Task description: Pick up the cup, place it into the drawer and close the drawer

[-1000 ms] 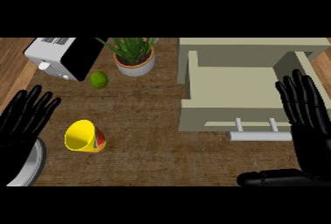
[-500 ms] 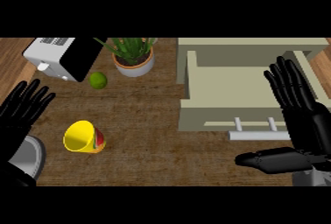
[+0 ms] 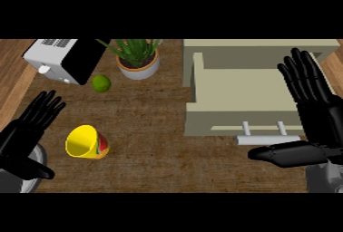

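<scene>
The yellow cup (image 3: 85, 142) stood upright at eight o'clock, near the left hand (image 3: 28, 132), whose fingers were spread. The right hand (image 3: 321, 118), also spread, hovered at three o'clock over the open drawer's (image 3: 234, 90) right edge.

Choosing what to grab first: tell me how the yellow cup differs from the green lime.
The cup is yellow and standing upright; the lime is green and round. The cup looks larger than the lime. The cup is near the left hand, the lime beside the toaster. Both rest on the counter, held by no hand.
</scene>
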Robot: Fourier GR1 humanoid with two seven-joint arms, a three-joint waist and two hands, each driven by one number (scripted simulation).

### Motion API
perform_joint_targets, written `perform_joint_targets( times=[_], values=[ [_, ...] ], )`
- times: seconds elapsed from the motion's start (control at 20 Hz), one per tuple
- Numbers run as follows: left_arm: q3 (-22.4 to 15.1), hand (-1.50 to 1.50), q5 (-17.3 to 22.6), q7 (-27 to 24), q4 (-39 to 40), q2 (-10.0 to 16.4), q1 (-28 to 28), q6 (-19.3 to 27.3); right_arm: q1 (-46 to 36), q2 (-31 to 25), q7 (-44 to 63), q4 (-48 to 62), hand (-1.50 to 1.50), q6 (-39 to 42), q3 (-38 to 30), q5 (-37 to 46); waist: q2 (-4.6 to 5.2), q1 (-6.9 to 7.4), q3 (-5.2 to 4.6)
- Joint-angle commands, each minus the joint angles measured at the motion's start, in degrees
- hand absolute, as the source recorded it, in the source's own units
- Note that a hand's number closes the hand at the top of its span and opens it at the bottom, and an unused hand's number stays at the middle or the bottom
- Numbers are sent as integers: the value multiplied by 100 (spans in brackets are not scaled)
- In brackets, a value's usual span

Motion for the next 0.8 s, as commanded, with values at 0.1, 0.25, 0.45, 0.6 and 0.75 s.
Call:
perform_joint_targets(
  times=[0.1,0.25,0.45,0.6,0.75],
  values=[
    [3,-150,-1142,-1316,1455,-15,-178,69,-384,37,237,4,-150,-125,90,146,2,-5,-4],
    [-80,-150,-1619,-2160,2318,98,-224,-71,-383,-25,428,-94,-150,-48,-64,-104,8,-33,-8],
    [-177,-150,-2008,-2656,3605,48,-1174,296,-402,-102,244,170,-150,31,-222,-109,6,-38,-4],
    [-220,-150,-2244,-3252,4159,353,-1113,164,-667,-208,535,83,-150,4,-365,-262,11,-51,-8],
    [-447,-150,-2554,-3787,4543,-81,-1195,746,-554,-251,299,221,-150,134,-370,-231,22,-70,-11]
  ],
)
